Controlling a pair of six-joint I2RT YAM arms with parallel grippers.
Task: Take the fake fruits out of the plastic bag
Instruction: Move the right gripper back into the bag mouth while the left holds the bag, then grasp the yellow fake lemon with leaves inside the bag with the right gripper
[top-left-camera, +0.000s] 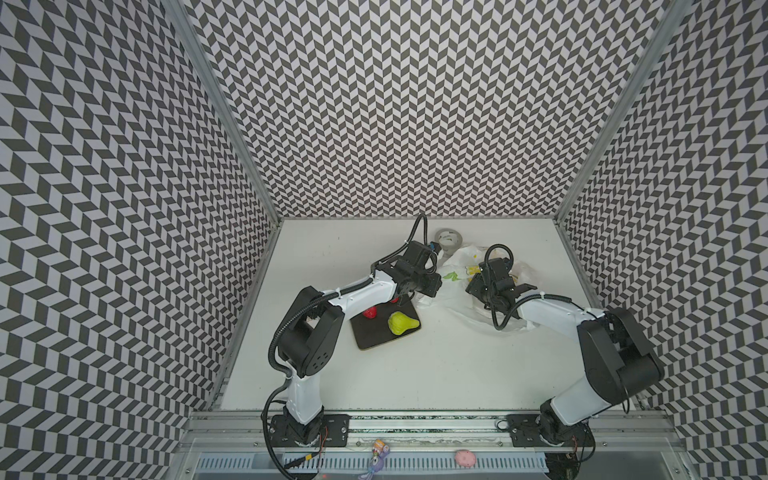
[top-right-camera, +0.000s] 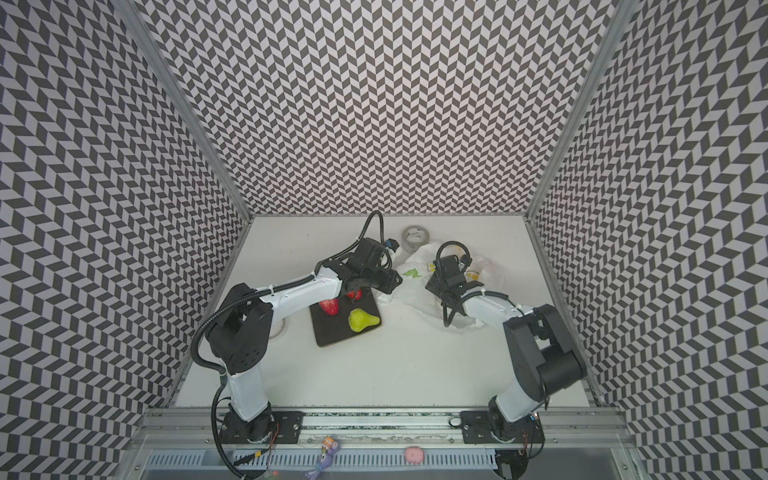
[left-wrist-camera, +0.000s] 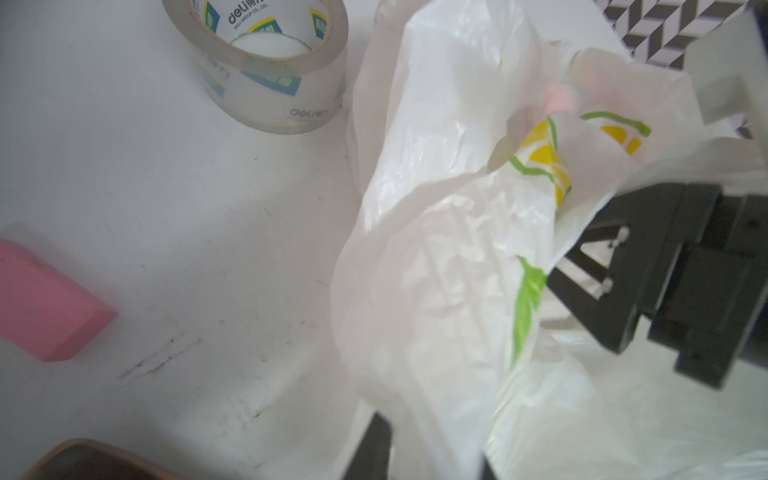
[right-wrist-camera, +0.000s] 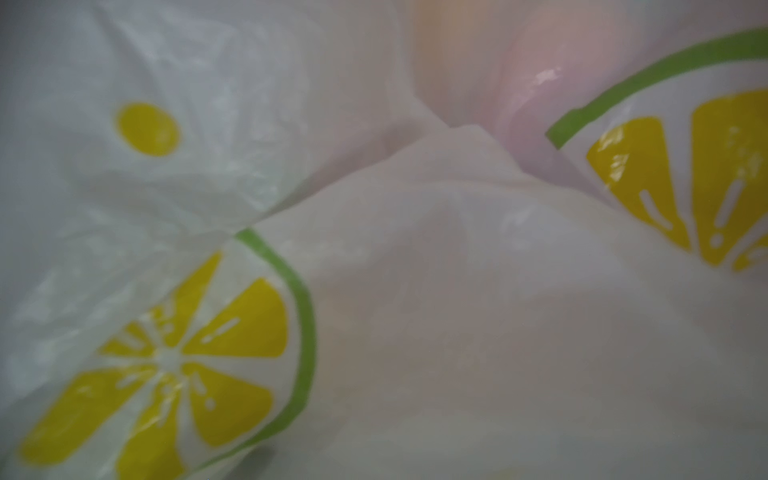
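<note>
White plastic bag (top-left-camera: 453, 293) hides both claws' jaws: left gripper (top-left-camera: 430, 291) at its rim, right gripper (top-left-camera: 476, 286) over it, state unclear. Hold rim taut; approach pinkish fruit (right-wrist-camera: 536, 95) slowly.

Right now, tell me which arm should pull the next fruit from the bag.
Right, probably. The right gripper reaches into the plastic bag, a glossy pinkish fruit close in its wrist view. The left gripper only straddles the bag's edge.

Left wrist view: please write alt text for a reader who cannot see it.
A crinkled white plastic bag printed with lemon slices lies on a white table, near a clear tape roll and a pink block.
</note>
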